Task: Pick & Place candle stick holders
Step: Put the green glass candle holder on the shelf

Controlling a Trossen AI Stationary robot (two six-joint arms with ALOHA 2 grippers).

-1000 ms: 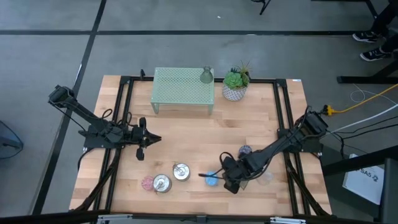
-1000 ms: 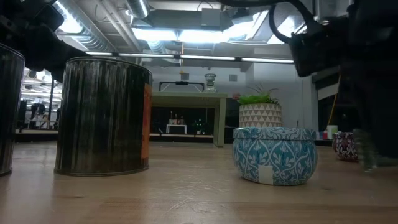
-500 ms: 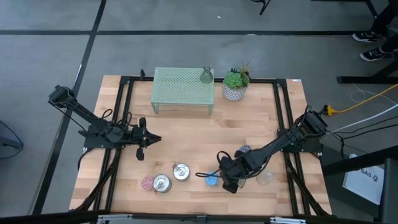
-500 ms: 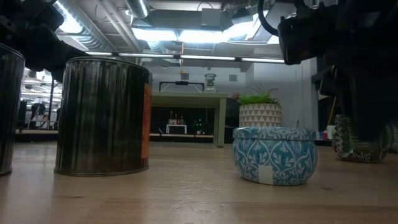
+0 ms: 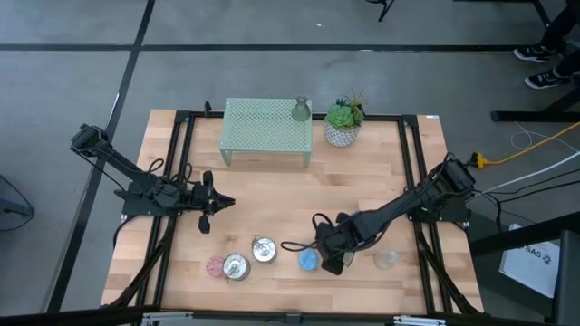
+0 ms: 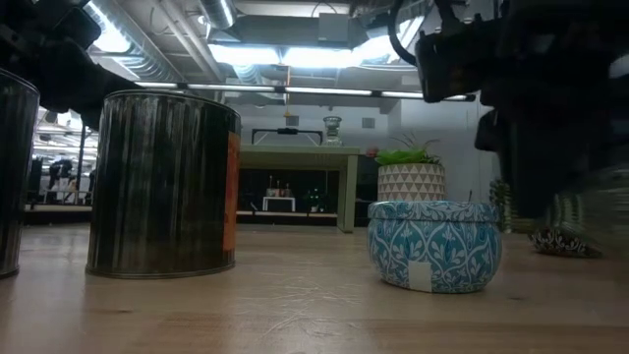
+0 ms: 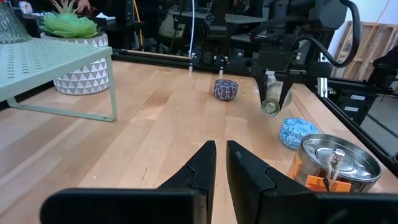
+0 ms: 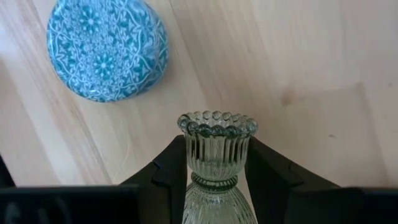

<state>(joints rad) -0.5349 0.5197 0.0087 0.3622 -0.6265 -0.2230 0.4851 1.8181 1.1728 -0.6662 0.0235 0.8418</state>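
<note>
My right gripper [image 8: 216,158] is shut on a pale green ribbed glass holder [image 8: 217,146], just right of the blue patterned tin [image 5: 308,260] near the table's front. Left of the tin stand two silver tins [image 5: 264,250] [image 5: 236,266] and a pink holder [image 5: 215,265]. A purple holder [image 7: 226,89] sits behind the right arm, and a clear glass one [image 5: 387,259] to its right. Another glass holder [image 5: 301,110] stands on the mint mesh stand [image 5: 267,127]. My left gripper [image 7: 221,158] waits shut at the table's left. My right gripper pinches the ribbed glass holder by its fluted body [image 8: 217,155], one finger [image 8: 171,165] on each side. The fingers come steeply from above. The scalloped rim [image 8: 217,123] points sideways, toward the table's left. The holder [image 7: 272,102] hangs below the fingers, just above the wood.
A green plant in a white patterned pot [image 5: 343,124] stands at the far edge, right of the mesh stand. Black rails [image 5: 181,163] run along both table sides. Bare wood [image 5: 290,199] lies across the table's middle.
My right gripper has carried the glass holder toward the table's left, closer to the blue tin, rolling about its own axis on the way. Its fingers have stayed shut on the holder. Everything else has kept its place.
</note>
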